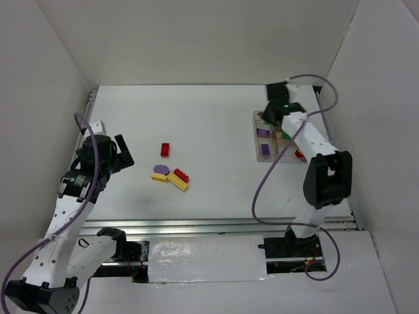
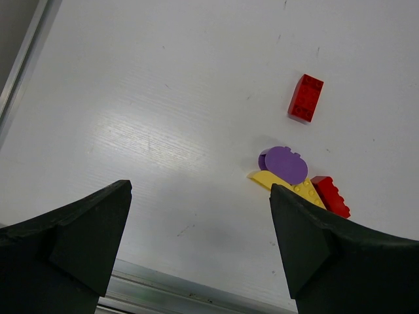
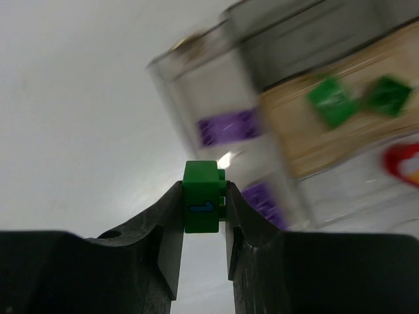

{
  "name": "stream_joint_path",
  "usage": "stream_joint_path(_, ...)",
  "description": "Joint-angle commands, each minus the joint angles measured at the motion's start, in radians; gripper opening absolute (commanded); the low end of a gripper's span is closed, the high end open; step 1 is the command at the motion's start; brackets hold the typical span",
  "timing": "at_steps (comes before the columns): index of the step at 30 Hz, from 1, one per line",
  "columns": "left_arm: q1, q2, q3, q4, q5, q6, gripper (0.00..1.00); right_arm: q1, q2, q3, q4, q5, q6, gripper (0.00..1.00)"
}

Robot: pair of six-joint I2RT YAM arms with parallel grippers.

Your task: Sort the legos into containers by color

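Note:
My right gripper (image 3: 203, 196) is shut on a green lego (image 3: 201, 196) and holds it above the clear divided tray (image 1: 256, 139), near its far left corner. In the right wrist view the tray (image 3: 170, 72) holds purple legos (image 3: 226, 127), green legos (image 3: 330, 99) and a red piece (image 3: 402, 160). My left gripper (image 2: 200, 222) is open and empty over the left of the table (image 1: 123, 157). To its right lie a red brick (image 2: 306, 97), a purple round lego (image 2: 286, 163), a yellow lego (image 2: 272, 180) and another red brick (image 2: 330, 195).
The loose legos cluster near the table's middle (image 1: 169, 173), with one red brick (image 1: 165, 149) just behind them. White walls enclose the table on three sides. A metal rail (image 1: 216, 226) runs along the front edge. A cable (image 1: 268, 170) hangs from the right arm.

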Motion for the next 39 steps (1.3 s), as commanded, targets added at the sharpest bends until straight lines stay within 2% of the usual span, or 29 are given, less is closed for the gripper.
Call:
stream_joint_path(1,0.005,-0.014,0.008,0.030,0.007,-0.003,1.00,-0.139,-0.069,-0.034,-0.025,0.017,-0.036,0.00)
stream_joint_path(2,0.005,-0.011,0.008,0.030,0.007,-0.003,0.99,-0.225,-0.058,-0.031,-0.032,0.009,-0.036,0.00)
stream_joint_path(6,0.005,-0.008,0.007,0.032,0.012,-0.002,1.00,-0.360,-0.009,-0.002,-0.019,-0.020,-0.025,0.00)
stream_joint_path(11,0.005,-0.005,0.004,0.030,0.007,-0.003,0.99,-0.391,0.063,0.067,-0.046,0.040,-0.021,0.04)
stream_joint_path(13,0.005,-0.005,0.004,0.032,0.010,0.000,0.99,-0.399,0.066,0.061,-0.034,0.026,-0.027,0.09)
stream_joint_path(14,0.005,-0.003,0.004,0.034,0.013,0.000,0.99,-0.401,0.068,0.055,-0.026,0.020,-0.028,0.14)
stream_joint_path(15,0.005,-0.002,0.007,0.034,0.016,0.001,1.00,-0.401,0.069,0.050,-0.025,0.019,-0.028,0.28)
stream_joint_path(16,0.005,0.001,0.007,0.034,0.018,0.001,1.00,-0.401,0.071,0.041,-0.017,0.016,-0.030,0.35)
stream_joint_path(17,0.005,0.005,0.005,0.035,0.020,0.003,0.99,-0.401,0.071,0.036,-0.011,0.008,-0.030,0.38)
stream_joint_path(18,0.005,0.008,0.007,0.034,0.021,0.003,1.00,-0.401,0.071,0.032,-0.005,0.003,-0.031,0.47)
stream_joint_path(20,0.005,0.011,0.007,0.037,0.023,0.004,1.00,-0.401,0.075,0.030,0.007,-0.006,-0.036,0.47)
stream_joint_path(21,0.005,0.012,0.007,0.037,0.027,0.004,1.00,-0.401,0.079,0.035,0.009,-0.015,-0.036,0.54)
stream_joint_path(22,0.005,0.014,0.005,0.037,0.029,0.006,1.00,-0.401,0.085,0.053,-0.006,-0.014,-0.033,0.67)
stream_joint_path(24,0.005,0.015,0.004,0.038,0.030,0.007,0.99,-0.397,0.077,0.058,-0.016,-0.017,-0.028,0.79)
stream_joint_path(26,0.005,0.018,0.007,0.037,0.030,0.007,0.99,-0.397,0.044,0.049,-0.008,-0.037,-0.030,0.85)
stream_joint_path(28,0.005,0.020,0.007,0.037,0.027,0.007,0.99,-0.388,0.008,0.024,-0.002,-0.070,-0.037,0.86)
stream_joint_path(30,0.005,0.018,0.008,0.035,0.024,0.006,0.99,-0.332,-0.068,-0.003,0.019,-0.099,-0.073,0.85)
stream_joint_path(31,0.007,0.018,0.010,0.034,0.018,0.003,1.00,-0.298,-0.122,-0.038,0.038,-0.166,-0.105,0.85)
stream_joint_path(33,0.008,0.014,0.011,0.030,0.007,0.000,0.99,-0.159,-0.164,-0.066,0.058,-0.239,-0.198,0.85)
stream_joint_path(35,0.010,0.011,0.011,0.023,-0.017,-0.011,1.00,-0.033,-0.207,-0.077,0.027,-0.198,-0.215,0.86)
stream_joint_path(37,0.008,0.006,0.013,0.014,-0.036,-0.022,0.99,0.026,-0.255,-0.124,0.032,-0.243,-0.223,0.87)
stream_joint_path(38,0.010,0.006,0.013,0.012,-0.048,-0.025,1.00,0.055,-0.273,-0.151,0.046,-0.339,-0.231,0.89)
stream_joint_path(39,0.010,0.005,0.015,0.009,-0.052,-0.026,0.99,0.116,-0.288,-0.199,0.072,-0.383,-0.258,0.99)
